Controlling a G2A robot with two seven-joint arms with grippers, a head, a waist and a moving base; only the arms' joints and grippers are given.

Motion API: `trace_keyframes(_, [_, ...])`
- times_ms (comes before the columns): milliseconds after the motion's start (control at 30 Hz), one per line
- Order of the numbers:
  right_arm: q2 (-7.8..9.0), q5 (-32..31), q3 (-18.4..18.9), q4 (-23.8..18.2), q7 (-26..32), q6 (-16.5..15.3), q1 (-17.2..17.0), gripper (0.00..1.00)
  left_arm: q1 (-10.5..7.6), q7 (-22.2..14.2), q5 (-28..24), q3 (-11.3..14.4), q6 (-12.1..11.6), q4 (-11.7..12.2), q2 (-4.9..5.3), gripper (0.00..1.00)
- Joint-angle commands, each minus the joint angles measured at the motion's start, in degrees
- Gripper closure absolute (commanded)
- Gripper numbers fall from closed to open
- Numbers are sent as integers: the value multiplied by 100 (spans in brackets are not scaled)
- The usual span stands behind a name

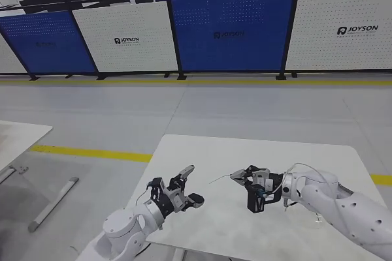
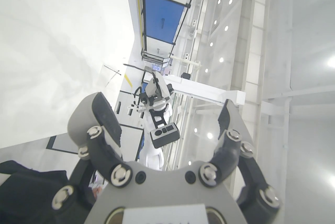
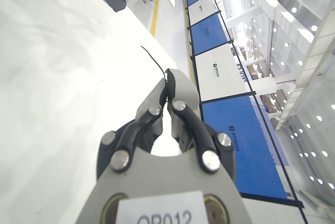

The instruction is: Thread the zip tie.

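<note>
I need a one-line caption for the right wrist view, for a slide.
Right hand shut on a thin black zip tie, its free end pointing out over the white table.

White table (image 1: 202,156), smooth top, rounded corners

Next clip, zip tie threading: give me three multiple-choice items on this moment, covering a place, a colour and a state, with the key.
1. Where is the zip tie?
A) flat on the table
B) clamped in the right gripper
C) clamped in the left gripper

2. What colour is the table top?
A) white
B) blue
C) black

3. How do the left gripper's jaws stand?
A) shut on the tie
B) shut on nothing
C) open and empty

Key: 1 B, the tie sticks out of its shut jaws; 2 A, white in the top view; 3 C, wide apart, nothing between.
</note>
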Motion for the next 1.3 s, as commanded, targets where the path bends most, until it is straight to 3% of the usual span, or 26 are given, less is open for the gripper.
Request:
trace_keyframes(0, [0,0,0,0,0,0,0,100,5,-120,2,-5,0,-1,-1,0])
trace_keyframes(133, [0,0,0,0,0,0,0,100,-14,-69,-11,9,-40,29,-9,0])
trace_keyframes(267, [1,0,0,-288,354,-12,43,100,-105,265,149,75,0,64,-20,0])
trace_keyframes(367, [25,0,0,-578,872,-45,98,100,-256,526,154,360,0,191,-18,0])
trace_keyframes(467, [36,0,0,-819,1533,-45,70,100,-489,800,-188,796,0,459,24,0])
trace_keyframes(567, [24,0,0,-908,1706,-45,45,100,-843,1415,-558,1096,0,595,51,0])
trace_keyframes(867, [24,0,0,-908,1706,-45,45,100,-846,1405,-570,1099,-15,593,49,0])
trace_keyframes(933, [24,0,0,-908,1706,-45,45,100,-868,1404,-769,1094,-143,586,25,0])
trace_keyframes(1000, [24,0,0,-908,1706,-45,45,100,-927,1414,-1024,1096,-20,554,5,0])
trace_keyframes(1133, [24,0,0,-908,1706,-45,45,100,-1035,1619,-1162,1236,0,524,-4,0])
trace_keyframes(1267, [24,0,0,-908,1706,-45,45,100,-1170,2087,-1238,1388,0,517,-12,0])
